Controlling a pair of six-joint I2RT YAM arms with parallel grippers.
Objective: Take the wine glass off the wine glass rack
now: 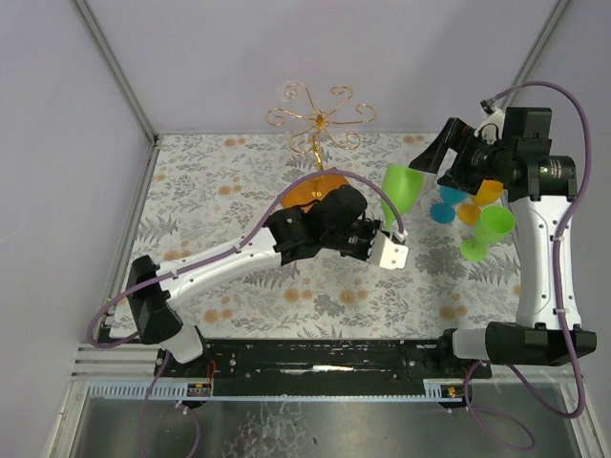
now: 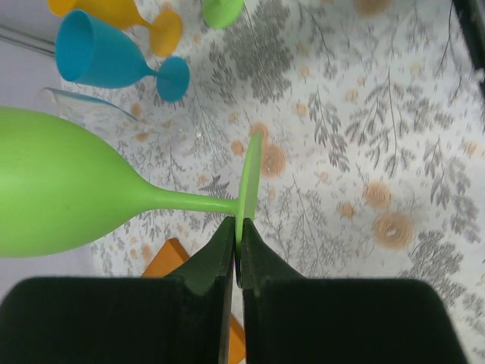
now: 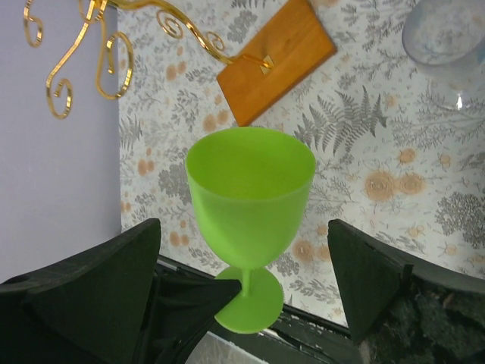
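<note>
Wine glass (image 1: pixel 401 191) is already off the wine glass rack (image 1: pixel 320 119) and up above the table (image 1: pixel 191 191), your left fingers (image 2: pixel 216 262) clamped on its foot, your right fingers (image 3: pixel 98 284) spread wide beside the bowl, probably for a handover.

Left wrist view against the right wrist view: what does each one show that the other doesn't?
Only the left wrist view: a blue glass and an orange glass. Only the right wrist view: the gold curls of the wine glass rack, and the right claw, open, a finger on either side of the glass. Both: the green wine glass, the left claw shut on its foot, and the floral tablecloth.
</note>
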